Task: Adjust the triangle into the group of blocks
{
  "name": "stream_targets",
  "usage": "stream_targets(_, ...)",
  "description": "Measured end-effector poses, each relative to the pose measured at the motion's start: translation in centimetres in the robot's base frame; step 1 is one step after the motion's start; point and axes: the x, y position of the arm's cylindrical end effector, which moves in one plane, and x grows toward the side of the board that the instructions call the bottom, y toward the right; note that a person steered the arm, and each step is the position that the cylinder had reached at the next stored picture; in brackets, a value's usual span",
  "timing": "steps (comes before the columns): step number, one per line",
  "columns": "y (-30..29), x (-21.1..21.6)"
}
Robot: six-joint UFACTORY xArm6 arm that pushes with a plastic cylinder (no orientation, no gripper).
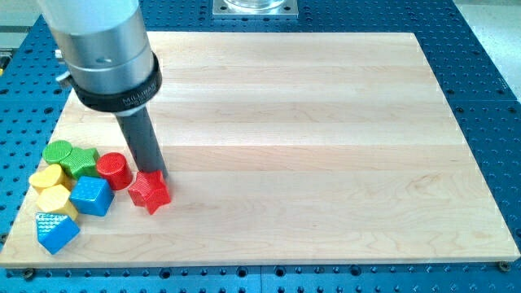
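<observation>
Resting my tip (151,172) against red star (149,192), well apart from blue triangle (57,233); risking shoving it astray instead; carrying no gripper.

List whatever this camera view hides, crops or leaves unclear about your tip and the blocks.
- My tip: its very end is hidden behind the red star block, so contact is unclear.
- Blue triangle block: its far side is hidden.
- Yellow blocks: their shapes are partly masked by the blue cube.
- Arm housing: cropped by the view's top.
</observation>
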Motion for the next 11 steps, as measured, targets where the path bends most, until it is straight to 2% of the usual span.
stream_targets(1,7.9,-0.2)
stream_targets(2,1.0,3.9)
stream_targets(3,-3.7,3.9)
stream_targets(5,2.3,6.7)
stream_targets(6,-2.2,10.3)
stream_targets(10,-8.9,10.3)
stream_targets(11,-13.5,10.3)
